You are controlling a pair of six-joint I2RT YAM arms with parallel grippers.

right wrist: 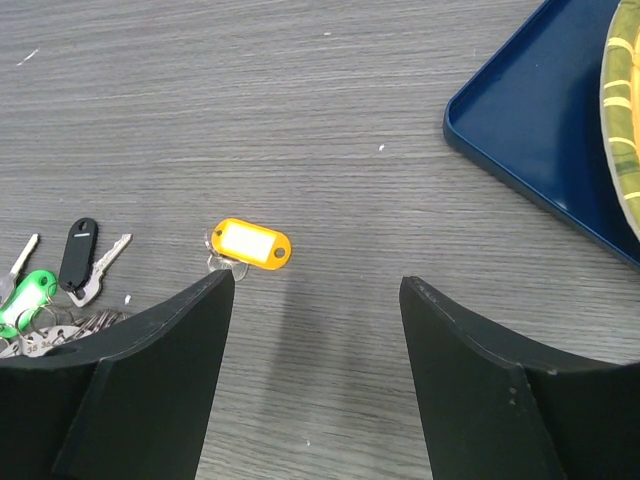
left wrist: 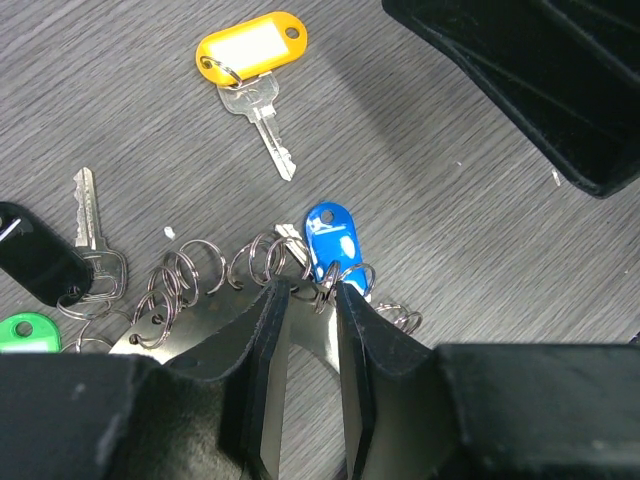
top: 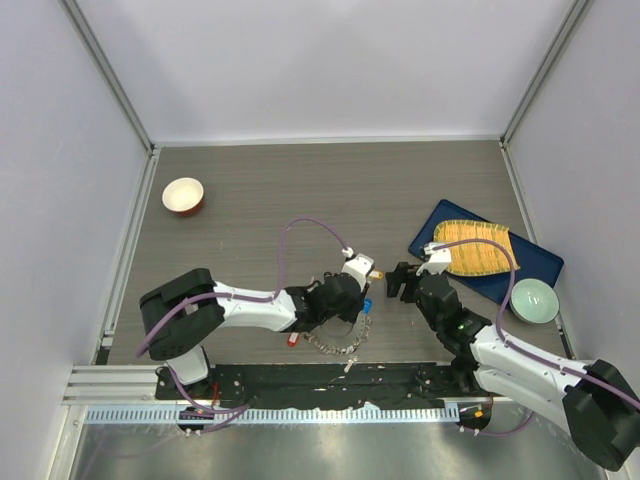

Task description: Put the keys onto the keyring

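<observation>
The grey toothed keyring (top: 338,340) lies near the table's front edge, with small split rings along its rim (left wrist: 190,328). My left gripper (left wrist: 310,290) is down over it, jaws almost together, with the split ring of the blue-tagged key (left wrist: 332,235) between the tips. Green-tagged (left wrist: 25,332) and black-tagged (left wrist: 40,262) keys lie at its left, and a red tag (top: 293,340) shows there too. A yellow-tagged key (left wrist: 250,45) lies loose beyond. My right gripper (right wrist: 315,285) is open and empty, hovering just right of the yellow key (right wrist: 252,245).
A blue tray (top: 535,262) holding a woven yellow plate (top: 475,247) lies at the right, with a pale green bowl (top: 534,300) on its near end. A red-and-white bowl (top: 183,195) stands at the far left. Walls enclose the table.
</observation>
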